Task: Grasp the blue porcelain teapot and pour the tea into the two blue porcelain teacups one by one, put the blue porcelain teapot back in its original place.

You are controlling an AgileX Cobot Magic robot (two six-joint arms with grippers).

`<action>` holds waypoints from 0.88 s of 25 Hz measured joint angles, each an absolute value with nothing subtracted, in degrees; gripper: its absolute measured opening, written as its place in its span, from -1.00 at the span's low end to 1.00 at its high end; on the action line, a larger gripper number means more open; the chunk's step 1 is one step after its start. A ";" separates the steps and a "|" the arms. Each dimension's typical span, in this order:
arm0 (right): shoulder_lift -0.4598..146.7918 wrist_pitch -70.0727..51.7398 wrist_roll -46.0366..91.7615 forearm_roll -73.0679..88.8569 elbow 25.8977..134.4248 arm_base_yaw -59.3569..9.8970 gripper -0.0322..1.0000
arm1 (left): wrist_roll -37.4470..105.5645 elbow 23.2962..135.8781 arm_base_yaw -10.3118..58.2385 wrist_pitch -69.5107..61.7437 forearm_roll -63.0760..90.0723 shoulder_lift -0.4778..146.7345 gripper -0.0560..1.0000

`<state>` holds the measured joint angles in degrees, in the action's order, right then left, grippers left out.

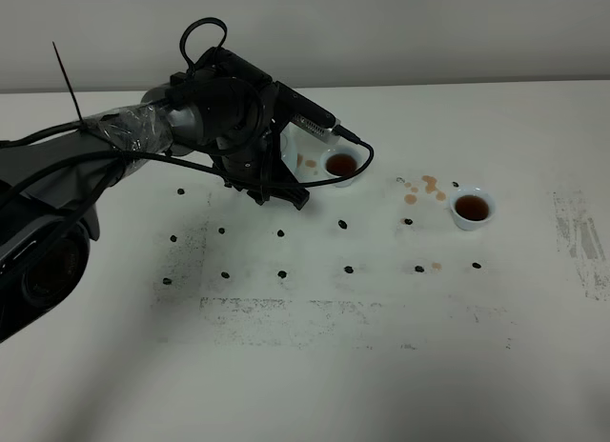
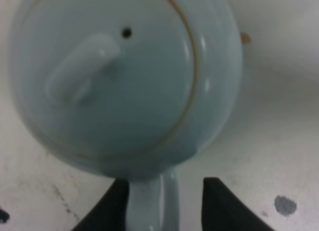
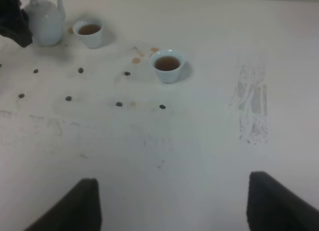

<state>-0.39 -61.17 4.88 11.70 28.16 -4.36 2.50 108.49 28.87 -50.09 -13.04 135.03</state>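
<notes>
White table [image 1: 381,366], teapot [image 2: 124,76] handle between left claw's [image 2: 167,203] parted jaws.

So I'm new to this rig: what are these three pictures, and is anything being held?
It is a two-armed table robot. The overhead view shows the left arm reaching over the white table. Its own wrist camera looks down on the blue porcelain teapot, standing on the table; the left gripper has its fingers either side of the handle with a gap, so it does not look clamped. The right wrist camera looks across the table past the open, empty right gripper. Both teacups, near and far, hold tea, with spilled drops between them.
</notes>
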 joint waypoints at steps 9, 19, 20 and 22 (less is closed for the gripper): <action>-0.39 -61.17 4.82 11.70 28.16 -4.36 0.21 | 2.50 108.37 28.87 -56.78 -9.11 132.83 -0.22; -0.39 -61.17 4.82 11.70 28.16 -4.36 0.21 | 6.85 108.37 28.87 -67.37 -12.45 120.00 -0.22; -0.39 -61.17 4.82 11.70 28.16 -4.36 0.21 | 6.85 108.37 28.87 -68.26 -14.12 118.08 -0.22; -0.39 -61.17 4.82 11.70 28.16 -4.36 0.21 | 5.96 108.13 28.79 -68.32 -18.48 113.92 -0.22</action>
<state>-0.39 -61.17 4.82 11.70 28.16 -4.36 5.96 108.13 28.79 -68.32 -18.48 113.92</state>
